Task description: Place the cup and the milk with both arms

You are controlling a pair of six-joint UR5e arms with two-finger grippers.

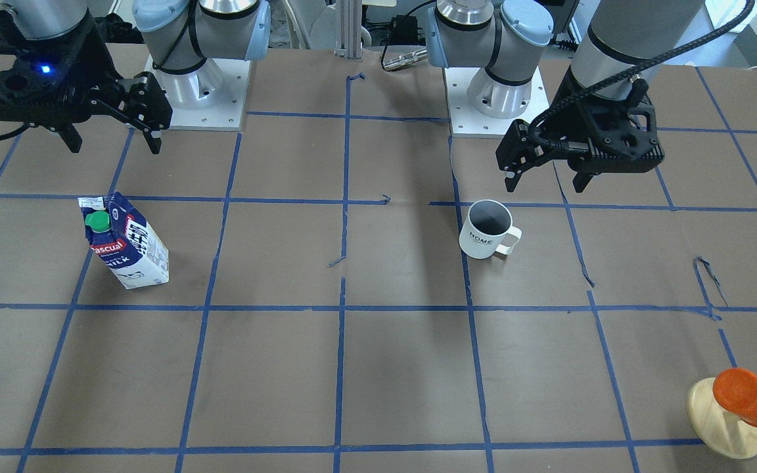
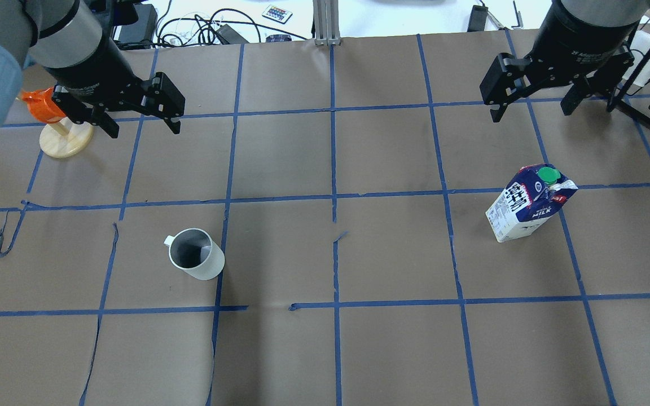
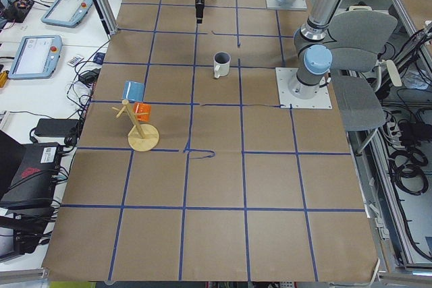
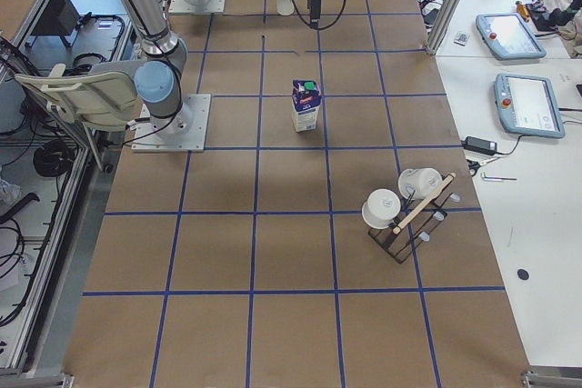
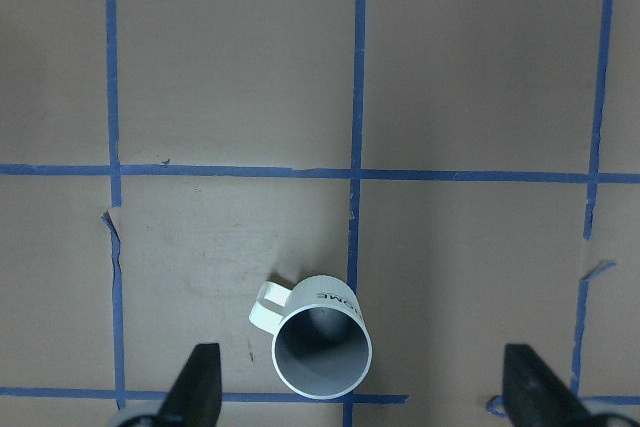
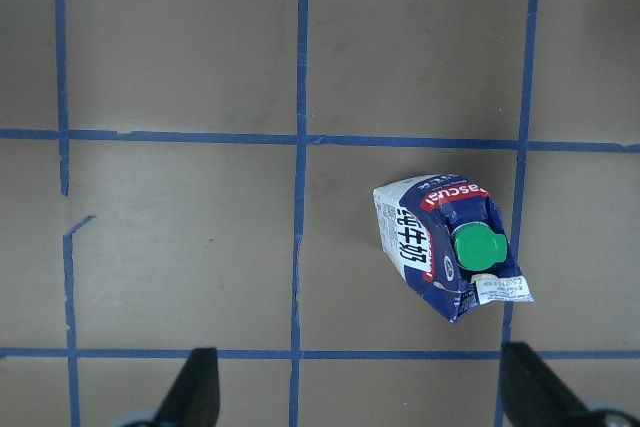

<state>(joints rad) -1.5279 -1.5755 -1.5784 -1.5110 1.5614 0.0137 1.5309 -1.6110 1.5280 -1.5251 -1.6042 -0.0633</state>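
The white cup (image 1: 489, 230) marked "HOME" stands upright on the brown table, dark inside, handle to its side. It also shows in the overhead view (image 2: 196, 255) and the left wrist view (image 5: 320, 343). My left gripper (image 1: 546, 180) hangs open and empty high above the table, apart from the cup; in the overhead view (image 2: 140, 127) it is beyond the cup. The blue and white milk carton (image 1: 127, 240) with a green cap stands upright; it shows too in the overhead view (image 2: 530, 208) and the right wrist view (image 6: 449, 245). My right gripper (image 1: 114, 141) is open and empty, raised above and behind the carton.
A wooden stand with an orange cup (image 1: 740, 407) sits at the table's left end, near my left gripper in the overhead view (image 2: 60, 127). A black rack with white cups (image 4: 406, 209) stands at the right end. Blue tape lines grid the brown paper.
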